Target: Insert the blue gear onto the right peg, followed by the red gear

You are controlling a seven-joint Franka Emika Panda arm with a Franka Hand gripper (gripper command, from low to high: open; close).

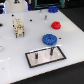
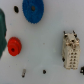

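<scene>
White tabletop (image 1: 15,55) fills most of the exterior view. On it the blue gear (image 1: 49,38) lies flat near the middle, and the red gear (image 1: 56,24) lies flat farther off and slightly toward the exterior view's right, apart from the blue one. Nearer the camera than the blue gear sits a black-rimmed white plate (image 1: 46,56), lying flat with two dark posts rising from it. The right peg (image 1: 52,50), the taller post, stands upright toward the exterior view's right side of the plate, just nearer than the blue gear; the shorter post (image 1: 38,56) stands toward the exterior view's left. Neither gear is on a peg. A pale blocky part with dark holes (image 1: 18,27) stands on the table toward the exterior view's left and farther away. The arm (image 1: 17,3) shows only as a blurred pale shape at the far edge, and whether the gripper is spread or closed cannot be told; nothing shows in its grasp.

Seen from the wrist view, the blue gear (image 2: 32,10) and the red gear (image 2: 14,46) both lie flat on the white surface, well apart. The pale blocky part (image 2: 70,51) lies on the far side of the frame from the red gear. A dark green finger appears at the left edge of this picture.
</scene>
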